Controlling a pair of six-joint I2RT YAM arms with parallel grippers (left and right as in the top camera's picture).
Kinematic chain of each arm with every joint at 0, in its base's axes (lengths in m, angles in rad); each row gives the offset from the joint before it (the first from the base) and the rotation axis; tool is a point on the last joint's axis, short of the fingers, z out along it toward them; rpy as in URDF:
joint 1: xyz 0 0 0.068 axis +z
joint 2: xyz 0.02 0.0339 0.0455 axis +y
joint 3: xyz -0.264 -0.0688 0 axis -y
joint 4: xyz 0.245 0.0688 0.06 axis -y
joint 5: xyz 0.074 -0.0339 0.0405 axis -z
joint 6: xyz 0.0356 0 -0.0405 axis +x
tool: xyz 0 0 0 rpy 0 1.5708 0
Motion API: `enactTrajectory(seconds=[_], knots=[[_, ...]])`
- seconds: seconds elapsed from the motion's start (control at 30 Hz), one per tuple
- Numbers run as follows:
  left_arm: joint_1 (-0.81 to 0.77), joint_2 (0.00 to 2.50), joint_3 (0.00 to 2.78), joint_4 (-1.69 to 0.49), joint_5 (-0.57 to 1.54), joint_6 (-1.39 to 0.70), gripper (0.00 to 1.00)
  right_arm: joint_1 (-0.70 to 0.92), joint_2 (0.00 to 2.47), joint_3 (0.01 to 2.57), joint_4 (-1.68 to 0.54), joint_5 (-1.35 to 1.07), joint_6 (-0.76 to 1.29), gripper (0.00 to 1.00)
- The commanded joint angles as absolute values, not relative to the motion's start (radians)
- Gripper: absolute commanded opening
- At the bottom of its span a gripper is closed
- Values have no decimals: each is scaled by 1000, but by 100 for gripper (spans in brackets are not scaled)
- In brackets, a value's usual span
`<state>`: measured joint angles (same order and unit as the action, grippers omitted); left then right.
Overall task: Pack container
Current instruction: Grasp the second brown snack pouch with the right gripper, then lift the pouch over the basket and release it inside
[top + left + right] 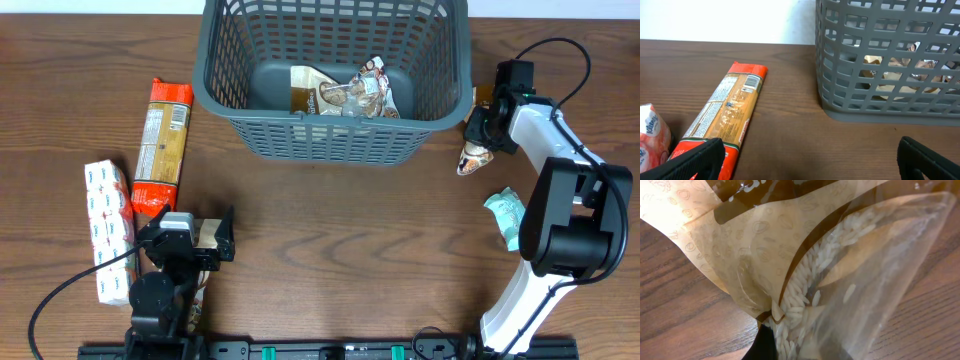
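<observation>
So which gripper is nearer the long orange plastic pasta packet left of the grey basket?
Left. The left gripper sits open at the near end of the long orange pasta packet; the right gripper is just right of the grey slatted basket, shut on a clear rice bag.

Kleenex, in blue script, stands on the white tissue pack (pixel 651 136) at near left. The label of the pasta packet (pixel 727 112) is too small to read.
</observation>
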<state>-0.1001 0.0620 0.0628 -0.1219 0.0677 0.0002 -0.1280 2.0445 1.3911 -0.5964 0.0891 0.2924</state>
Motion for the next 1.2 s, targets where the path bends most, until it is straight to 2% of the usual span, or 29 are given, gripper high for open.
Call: enactTrajectory(seconds=[0.0, 0.17, 0.5, 0.63, 0.77, 0.87, 0.97, 1.17], knots=[[-102, 63, 37, -133, 60, 2, 98, -130, 2032, 1381, -590, 97, 267, 1], [-102, 63, 37, -133, 60, 2, 99, -131, 1955, 1455, -610, 97, 205, 1], [-102, 63, 37, -133, 60, 2, 98, -119, 1681, 1781, -647, 88, 38, 1], [-102, 63, 36, -133, 60, 2, 99, -60, 1617, 1847, -657, -83, -256, 1], [-102, 63, 37, -133, 60, 2, 98, 44, 1604, 1864, -759, -352, -743, 1], [-102, 63, 37, -133, 60, 2, 98, 121, 1622, 1864, -809, -400, -945, 1], [-102, 63, 36, -133, 60, 2, 99, 175, 1660, 1864, -802, -400, -1039, 1], [-102, 63, 37, -133, 60, 2, 98, 228, 1802, 1864, -801, -399, -1037, 1]])
